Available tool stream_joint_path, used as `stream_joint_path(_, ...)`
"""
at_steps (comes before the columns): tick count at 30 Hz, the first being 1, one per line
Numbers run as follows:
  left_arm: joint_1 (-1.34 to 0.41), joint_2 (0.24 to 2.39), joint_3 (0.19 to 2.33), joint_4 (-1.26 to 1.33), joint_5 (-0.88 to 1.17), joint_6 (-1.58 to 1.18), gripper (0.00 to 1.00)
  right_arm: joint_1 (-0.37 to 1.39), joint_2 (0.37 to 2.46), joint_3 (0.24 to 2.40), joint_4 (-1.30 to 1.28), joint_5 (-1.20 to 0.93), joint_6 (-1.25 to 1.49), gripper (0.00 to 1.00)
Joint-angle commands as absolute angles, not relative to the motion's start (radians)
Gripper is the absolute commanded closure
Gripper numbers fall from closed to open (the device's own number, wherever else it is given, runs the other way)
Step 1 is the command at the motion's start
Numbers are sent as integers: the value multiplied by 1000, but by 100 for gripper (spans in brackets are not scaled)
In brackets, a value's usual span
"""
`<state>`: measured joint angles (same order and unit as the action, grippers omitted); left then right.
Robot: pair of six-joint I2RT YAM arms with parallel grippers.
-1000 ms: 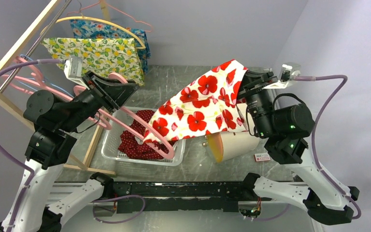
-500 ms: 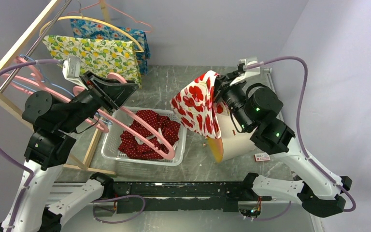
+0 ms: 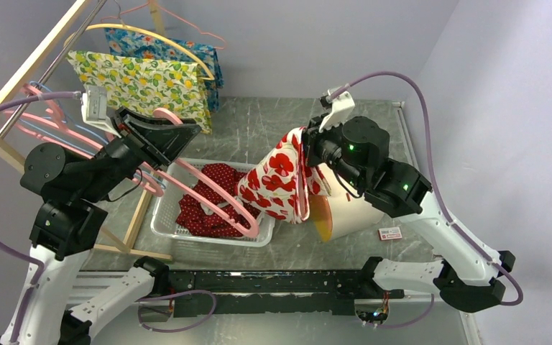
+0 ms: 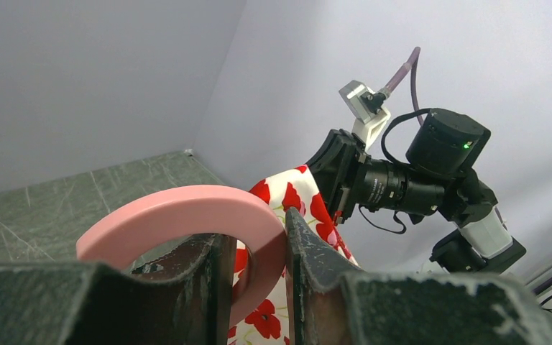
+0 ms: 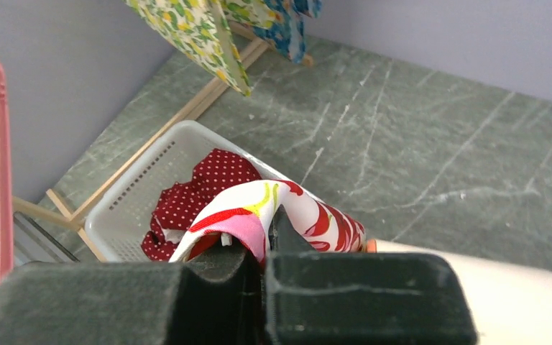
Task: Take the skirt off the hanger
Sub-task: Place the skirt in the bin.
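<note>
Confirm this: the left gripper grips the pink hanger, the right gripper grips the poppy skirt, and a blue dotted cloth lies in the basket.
Not quite: the dotted cloth in the basket is red, not blue, as the top view shows. The left gripper does grip the hanger, the right gripper the skirt.

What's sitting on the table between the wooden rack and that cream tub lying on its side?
A white basket holding red dotted cloth, seen from the top camera; the poppy skirt hangs by its right end.
</note>
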<state>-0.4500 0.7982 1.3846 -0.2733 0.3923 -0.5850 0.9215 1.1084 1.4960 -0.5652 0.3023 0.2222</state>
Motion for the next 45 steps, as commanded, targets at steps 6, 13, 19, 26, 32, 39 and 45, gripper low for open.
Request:
stream_joint_path(6, -454, 789, 1386, -183, 414, -619, 93, 921, 1144, 1416, -398, 262, 486, 100)
stream_joint_path(13, -454, 789, 1423, -193, 415, -642, 93, 923, 1398, 1339, -77, 20, 754, 100)
stream_joint_path(19, -454, 774, 1424, -189, 411, -659, 93, 923, 1555, 1295, 195, -87, 953, 100)
stream_joint_path(26, -454, 770, 1425, -189, 405, -663, 93, 939, 1737, 1353, 374, -133, 1101, 100)
stream_joint_path(32, -454, 769, 1461, -219, 399, -651, 93, 1001, 1842, 1399, 424, -94, 1155, 100)
stream_joint_path(39, -454, 774, 1484, -239, 393, -639, 93, 1107, 1936, 1433, 491, -78, 1179, 100)
stream_joint_path(45, -454, 769, 1474, -231, 395, -643, 93, 1104, 1961, 1430, 508, -63, 1161, 100)
